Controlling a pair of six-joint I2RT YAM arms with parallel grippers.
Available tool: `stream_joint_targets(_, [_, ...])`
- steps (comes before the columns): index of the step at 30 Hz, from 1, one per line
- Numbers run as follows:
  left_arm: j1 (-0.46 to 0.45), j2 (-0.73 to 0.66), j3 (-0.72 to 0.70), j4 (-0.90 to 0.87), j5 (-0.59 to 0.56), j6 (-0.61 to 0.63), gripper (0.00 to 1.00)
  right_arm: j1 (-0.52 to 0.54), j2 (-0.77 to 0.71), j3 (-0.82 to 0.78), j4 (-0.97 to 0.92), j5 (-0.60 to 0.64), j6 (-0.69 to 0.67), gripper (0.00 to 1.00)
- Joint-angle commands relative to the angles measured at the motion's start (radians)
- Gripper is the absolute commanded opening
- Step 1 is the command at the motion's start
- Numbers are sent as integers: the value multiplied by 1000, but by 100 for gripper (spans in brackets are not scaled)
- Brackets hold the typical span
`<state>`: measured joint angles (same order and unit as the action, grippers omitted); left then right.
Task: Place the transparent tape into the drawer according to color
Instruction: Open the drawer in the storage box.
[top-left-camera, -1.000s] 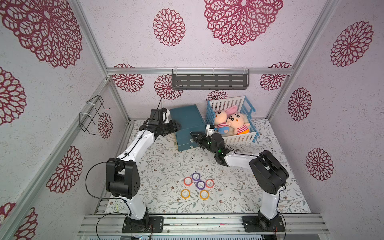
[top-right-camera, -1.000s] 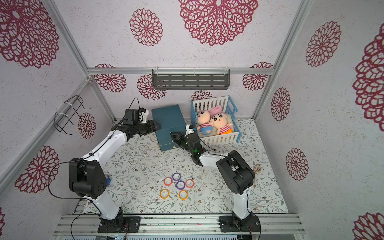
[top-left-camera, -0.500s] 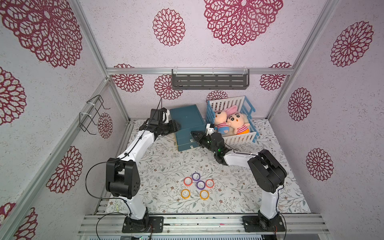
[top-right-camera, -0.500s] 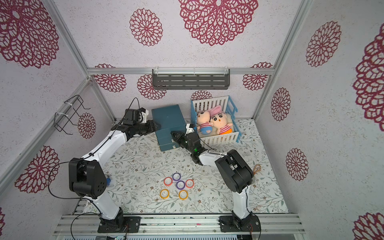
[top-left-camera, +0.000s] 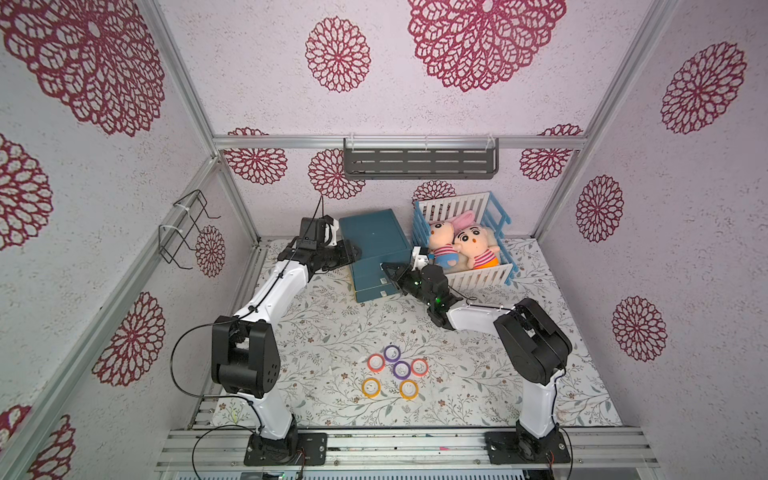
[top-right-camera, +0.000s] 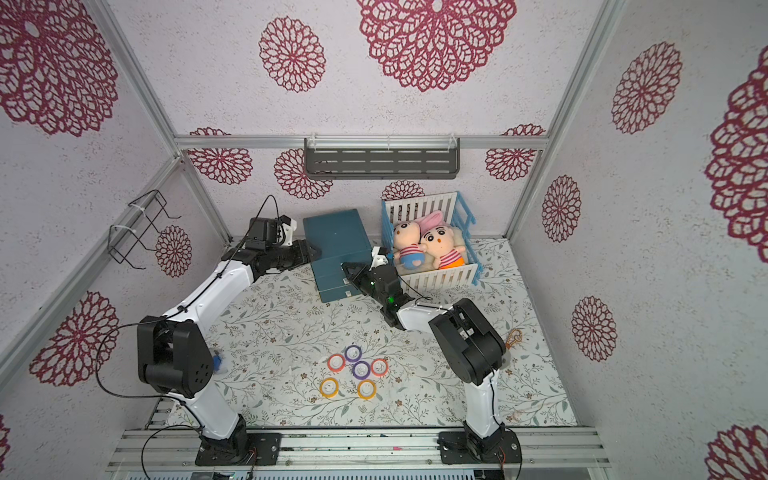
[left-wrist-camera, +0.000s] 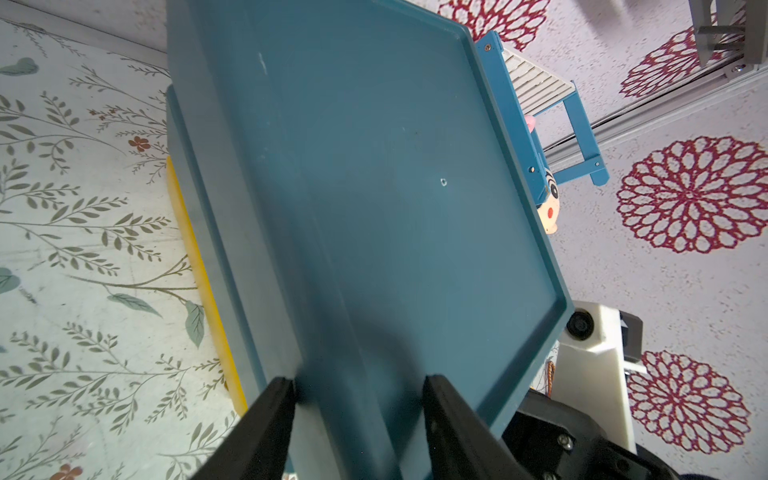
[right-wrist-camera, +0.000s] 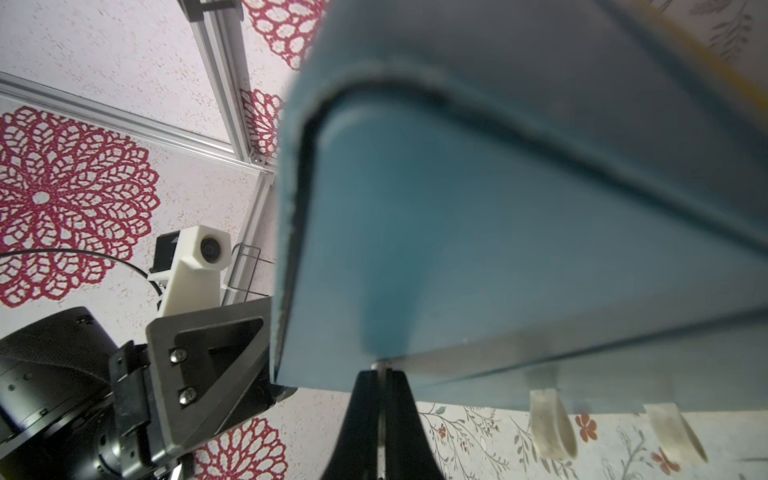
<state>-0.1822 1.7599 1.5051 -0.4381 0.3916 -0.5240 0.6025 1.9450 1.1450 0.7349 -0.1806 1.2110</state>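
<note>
Two grippers are acting on the teal plastic drawer cabinet (top-left-camera: 374, 237), which is standing near the back wall. On its left, the left gripper (left-wrist-camera: 359, 382) is straddling the cabinet's top edge with one finger on each side, seemingly bracing it. At the cabinet's front, the right gripper (right-wrist-camera: 380, 374) is pinching fully shut on a thin pale pull tab (right-wrist-camera: 380, 365) of one drawer, and two more tabs (right-wrist-camera: 550, 419) are hanging beside it. That drawer's sliding axis is running from the cabinet front toward the robot's base, at a steep angle to the right arm. Six small tape rolls (top-left-camera: 401, 369), rimmed red, orange-yellow and purple, are lying flat on the floral mat (top-left-camera: 324, 332). They are sitting between the arms, well apart from both grippers.
</note>
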Motion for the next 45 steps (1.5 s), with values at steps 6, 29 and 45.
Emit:
stream_joint_targets(6, [4, -19, 10, 10, 16, 18, 55, -6, -49, -9, 13, -13, -14, 0])
stream_joint_targets(29, [4, -18, 17, -2, 12, 20, 54, 14, -240, -215, 9, -40, -31, 0])
stream_joint_targets(45, [4, -22, 18, -5, 12, 24, 53, 68, -401, -344, -88, 14, -76, 0])
